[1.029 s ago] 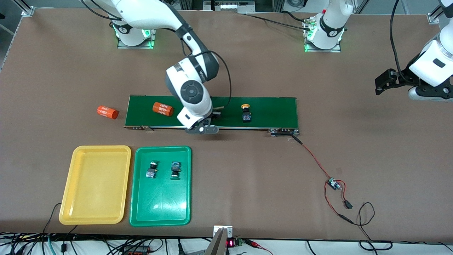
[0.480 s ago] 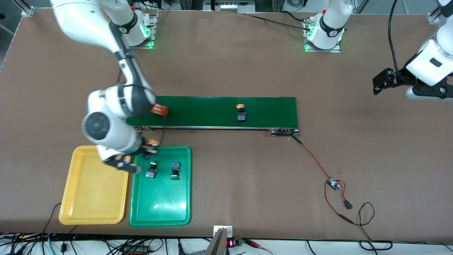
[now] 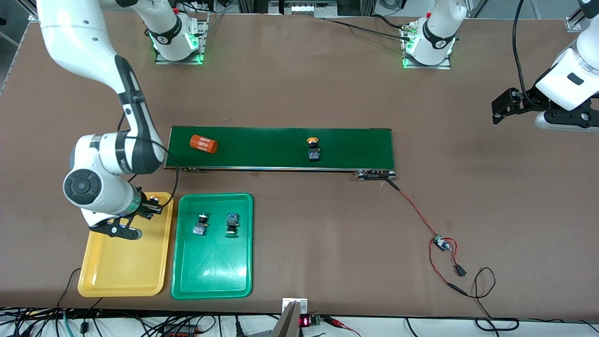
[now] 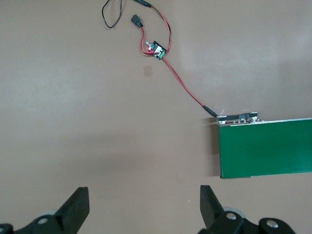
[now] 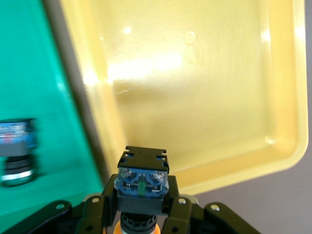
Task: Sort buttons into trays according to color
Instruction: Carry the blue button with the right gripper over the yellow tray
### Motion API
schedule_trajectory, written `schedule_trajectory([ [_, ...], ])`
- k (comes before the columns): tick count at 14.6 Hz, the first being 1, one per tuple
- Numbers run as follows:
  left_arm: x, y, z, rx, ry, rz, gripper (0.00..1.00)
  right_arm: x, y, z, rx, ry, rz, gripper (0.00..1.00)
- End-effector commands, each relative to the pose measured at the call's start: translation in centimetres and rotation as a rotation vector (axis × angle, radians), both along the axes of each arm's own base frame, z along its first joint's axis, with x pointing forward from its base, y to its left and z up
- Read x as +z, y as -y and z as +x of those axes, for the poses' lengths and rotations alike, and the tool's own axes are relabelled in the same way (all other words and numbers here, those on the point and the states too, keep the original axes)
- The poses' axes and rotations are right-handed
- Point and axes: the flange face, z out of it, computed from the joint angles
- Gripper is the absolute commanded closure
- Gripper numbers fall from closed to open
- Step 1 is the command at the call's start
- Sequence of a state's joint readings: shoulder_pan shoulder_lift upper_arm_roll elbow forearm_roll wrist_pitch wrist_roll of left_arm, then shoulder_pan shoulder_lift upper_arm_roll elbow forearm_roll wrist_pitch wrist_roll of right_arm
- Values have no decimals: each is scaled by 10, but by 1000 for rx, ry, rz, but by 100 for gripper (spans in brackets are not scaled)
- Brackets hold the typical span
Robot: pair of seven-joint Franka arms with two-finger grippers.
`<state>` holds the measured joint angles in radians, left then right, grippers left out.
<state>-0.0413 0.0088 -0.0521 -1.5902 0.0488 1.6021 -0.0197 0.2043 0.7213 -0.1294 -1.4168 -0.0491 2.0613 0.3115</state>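
- Front view: a second ago my right gripper [image 3: 150,206] was down at the belt [image 3: 355,142]; now it hangs over the yellow tray [image 3: 124,274], at the corner closest to the belt and the green tray [image 3: 213,276], clamped on a yellow-capped button [image 3: 153,202]. I judge the pick finished and the release into the matching tray next.
- The second yellow-capped button [image 3: 313,150] has ridden along the belt toward the right arm's end, and so has the orange cylinder [image 3: 203,143]. The other cylinder that lay on the table beside the belt is now hidden by my arm.
- My left gripper [image 3: 507,105] waits, jaws wide and empty, over bare table at the left arm's end.
- Count: two trays; four buttons, namely two green ones [image 3: 201,224] lying in the green tray, one yellow on the belt, one yellow in my grip; one cylinder showing. The yellow tray holds nothing yet.
- Left wrist view: spread fingers [image 4: 75,209] over bare table, the belt's end and a red-wired little board [image 4: 157,48] in sight.
- Right wrist view: the button's blue-and-black body sits between my closed fingers [image 5: 178,209], yellow tray directly beneath, one blurred button in the green tray beside it.
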Motion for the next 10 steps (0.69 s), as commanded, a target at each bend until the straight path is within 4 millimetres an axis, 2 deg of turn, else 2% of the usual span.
schedule_trajectory([
  [1, 6, 2, 2, -12, -8, 19, 0, -24, 8, 7, 71, 0, -3, 100],
  [5, 6, 2, 2, -14, -8, 19, 0, -81, 10, 19, 151, 107, 0, 100],
  [7, 6, 2, 2, -14, -8, 19, 0, -82, 19, 20, 219, 107, 2, 98],
  [8, 6, 1, 2, -11, -8, 19, 0, -78, 27, 21, 222, 106, 5, 64],
  [9, 5, 1, 3, -11, -9, 19, 0, -76, 29, 22, 218, 111, 6, 1],
  [10, 6, 0, 3, -12, -6, 20, 0, -74, 28, 22, 224, 110, 5, 0],
])
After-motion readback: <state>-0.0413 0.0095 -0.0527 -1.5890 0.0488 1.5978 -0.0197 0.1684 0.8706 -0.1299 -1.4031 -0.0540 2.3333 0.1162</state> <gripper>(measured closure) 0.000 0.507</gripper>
